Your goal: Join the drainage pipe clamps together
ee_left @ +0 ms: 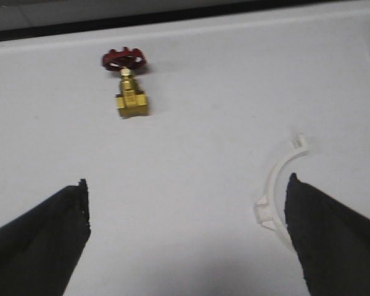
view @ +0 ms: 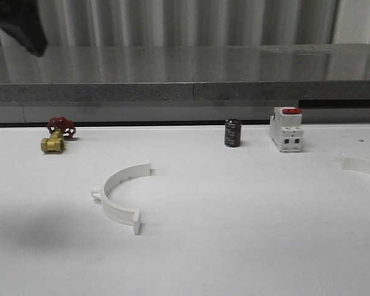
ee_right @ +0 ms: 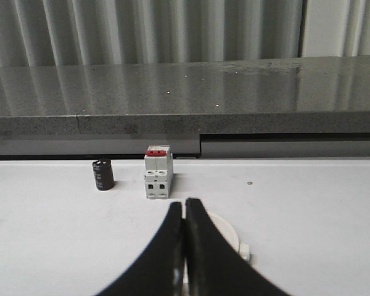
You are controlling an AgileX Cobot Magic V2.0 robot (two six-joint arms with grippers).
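One white drainage pipe clamp (view: 115, 185) lies flat on the white table, left of the middle, its small tab pointing left. In the left wrist view this clamp (ee_left: 276, 179) lies beside the right finger, which hides its near end. My left gripper (ee_left: 187, 180) hangs open above the table with nothing between its fingers. A second drainage pipe clamp (view: 361, 165) lies at the table's right edge, cut off by the frame. In the right wrist view my right gripper (ee_right: 185, 203) is shut, and that clamp (ee_right: 229, 233) curves out from behind its fingers.
A brass valve with a red handwheel (view: 57, 135) sits at the back left, and also appears in the left wrist view (ee_left: 129, 86). A black cylinder (view: 232, 133) and a white breaker with a red top (view: 287, 129) stand at the back. A grey ledge (view: 185, 92) runs behind the table.
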